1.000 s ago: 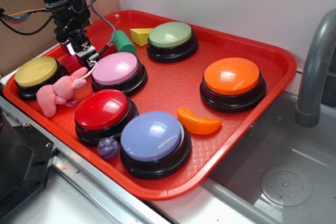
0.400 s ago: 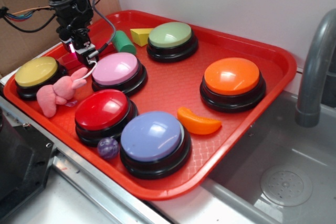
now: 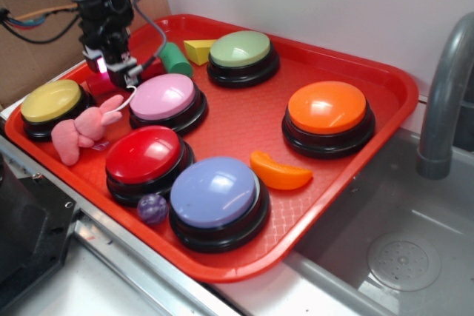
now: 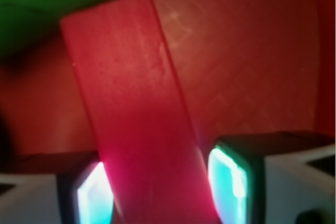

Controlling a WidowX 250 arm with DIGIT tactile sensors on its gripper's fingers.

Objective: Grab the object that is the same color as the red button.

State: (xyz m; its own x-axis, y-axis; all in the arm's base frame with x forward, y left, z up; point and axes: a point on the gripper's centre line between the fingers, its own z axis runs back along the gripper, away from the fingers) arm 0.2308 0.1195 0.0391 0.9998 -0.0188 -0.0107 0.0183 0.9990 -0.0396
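Wrist: gripper apparently clamps red block.

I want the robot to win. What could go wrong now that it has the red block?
The red block sits slanted between the pincer fingers, gripped near one end, so it might twist or slip out on lifting. The green cylinder and pink button sit very close, so the long block could bump them as it swings. The pink plush bunny lies nearby too and might get nudged.
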